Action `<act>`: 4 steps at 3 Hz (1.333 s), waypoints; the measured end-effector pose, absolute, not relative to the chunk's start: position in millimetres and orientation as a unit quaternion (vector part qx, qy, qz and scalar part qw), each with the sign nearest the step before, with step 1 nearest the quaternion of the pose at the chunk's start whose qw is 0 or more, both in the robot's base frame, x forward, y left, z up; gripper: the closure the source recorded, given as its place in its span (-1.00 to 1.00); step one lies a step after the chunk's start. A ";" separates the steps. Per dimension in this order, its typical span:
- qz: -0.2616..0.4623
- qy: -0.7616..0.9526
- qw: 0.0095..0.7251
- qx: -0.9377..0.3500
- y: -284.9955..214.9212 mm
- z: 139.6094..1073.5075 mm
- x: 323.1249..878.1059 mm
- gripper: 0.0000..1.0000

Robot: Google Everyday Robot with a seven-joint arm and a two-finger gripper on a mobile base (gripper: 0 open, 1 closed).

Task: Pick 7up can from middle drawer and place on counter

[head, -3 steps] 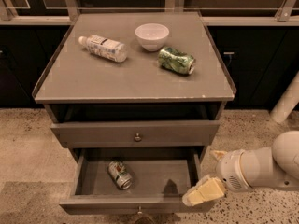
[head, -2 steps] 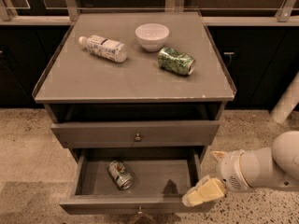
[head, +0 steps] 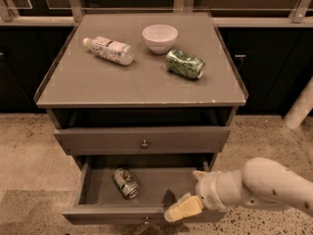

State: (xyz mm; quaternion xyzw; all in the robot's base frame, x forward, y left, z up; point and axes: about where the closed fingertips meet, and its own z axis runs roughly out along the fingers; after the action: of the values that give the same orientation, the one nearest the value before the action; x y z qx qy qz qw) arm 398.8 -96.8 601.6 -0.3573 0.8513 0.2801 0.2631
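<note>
The 7up can (head: pixel 125 182) lies on its side in the left part of the open middle drawer (head: pixel 98 212), silver end towards the front. My gripper (head: pixel 182 194) hangs over the drawer's right front corner, to the right of the can and apart from it. It is open and empty, with one cream finger (head: pixel 184 208) over the drawer's front edge. The counter (head: pixel 137 84) is the grey top of the cabinet above.
On the counter lie a plastic bottle (head: pixel 108 49), a white bowl (head: pixel 160 37) and a dented dark green can (head: pixel 184 64). A shut drawer front with a round knob (head: pixel 144 143) sits above the open drawer. A speckled floor surrounds the cabinet.
</note>
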 end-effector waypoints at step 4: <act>0.251 0.844 0.317 -0.353 -32.8 517.6 449.1 -1.00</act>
State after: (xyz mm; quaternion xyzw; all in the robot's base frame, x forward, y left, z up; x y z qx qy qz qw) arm 449.1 -32.8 517.6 -0.3530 0.8437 0.2509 0.3173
